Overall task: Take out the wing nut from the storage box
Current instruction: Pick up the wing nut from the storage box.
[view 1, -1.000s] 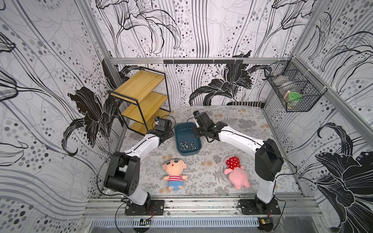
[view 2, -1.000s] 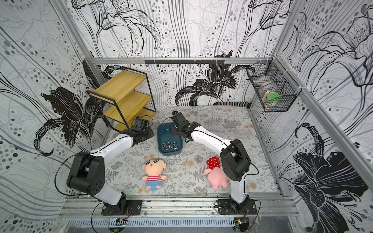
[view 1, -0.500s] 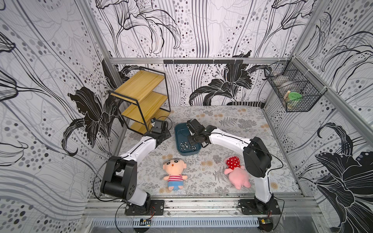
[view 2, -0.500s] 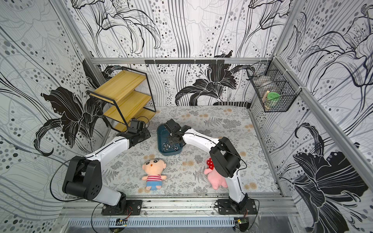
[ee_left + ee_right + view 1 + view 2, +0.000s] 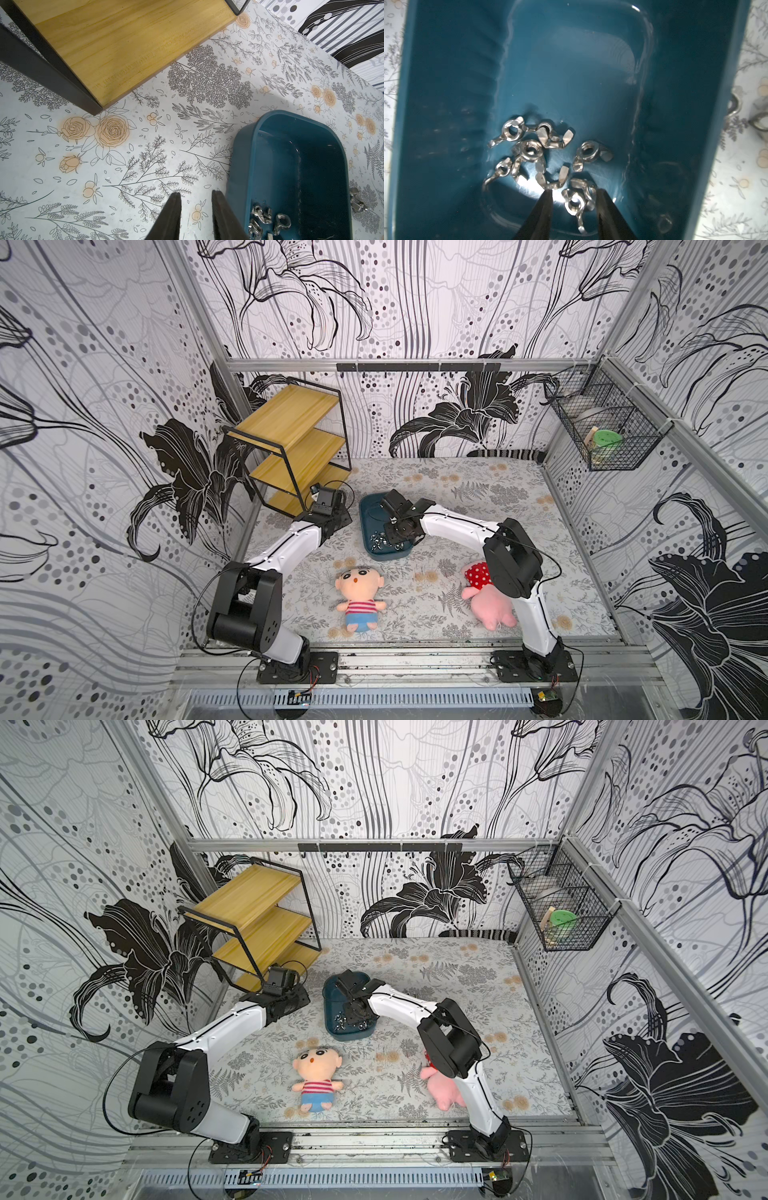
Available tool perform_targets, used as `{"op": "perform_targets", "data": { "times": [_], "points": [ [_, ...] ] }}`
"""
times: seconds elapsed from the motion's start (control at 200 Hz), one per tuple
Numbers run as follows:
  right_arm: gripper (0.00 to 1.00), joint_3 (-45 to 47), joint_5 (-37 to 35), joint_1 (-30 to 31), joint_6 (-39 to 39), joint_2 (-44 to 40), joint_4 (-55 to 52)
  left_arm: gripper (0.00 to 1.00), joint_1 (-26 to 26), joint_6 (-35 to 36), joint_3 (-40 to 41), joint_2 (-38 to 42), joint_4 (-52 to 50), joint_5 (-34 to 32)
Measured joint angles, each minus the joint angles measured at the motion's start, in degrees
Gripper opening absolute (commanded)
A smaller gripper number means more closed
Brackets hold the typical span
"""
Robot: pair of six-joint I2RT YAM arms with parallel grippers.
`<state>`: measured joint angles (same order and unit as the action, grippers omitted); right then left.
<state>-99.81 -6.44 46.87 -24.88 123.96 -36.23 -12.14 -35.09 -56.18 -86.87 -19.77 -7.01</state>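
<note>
The dark teal storage box (image 5: 368, 506) (image 5: 330, 990) lies mid-table in both top views. Several shiny wing nuts (image 5: 529, 149) are piled at its near end. My right gripper (image 5: 574, 191) reaches down inside the box. It is open, and one wing nut (image 5: 576, 202) lies between its fingers, close to one finger and apart from the other. My left gripper (image 5: 196, 193) hovers over the floral table just outside the storage box's left wall (image 5: 241, 158), open with nothing between its fingers.
Loose wing nuts (image 5: 356, 200) lie on the table outside the box's right wall. A wooden shelf (image 5: 291, 448) stands at the back left. A boy doll (image 5: 357, 593) and a pink plush (image 5: 486, 605) lie in front. A wire basket (image 5: 602, 423) hangs on the right wall.
My right arm swung from the box's far right edge into the box and down over the nuts, its jaws widening. The left arm has hardly shifted.
</note>
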Motion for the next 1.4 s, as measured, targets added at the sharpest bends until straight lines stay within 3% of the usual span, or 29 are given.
{"op": "perform_targets", "data": {
  "times": [0.706, 1.402],
  "points": [
    [0.41, -9.86, -3.02, 0.00, -7.08, 8.68, -6.47, 0.32, 1.03, 0.87, 0.07, 0.07, 0.11, 0.55],
    [0.35, -16.15, -4.94, -2.34, -7.23, 12.17, -6.60, 0.32, 1.31, 1.51, 0.07, 0.07, 0.07, 0.57]
  ]
}}
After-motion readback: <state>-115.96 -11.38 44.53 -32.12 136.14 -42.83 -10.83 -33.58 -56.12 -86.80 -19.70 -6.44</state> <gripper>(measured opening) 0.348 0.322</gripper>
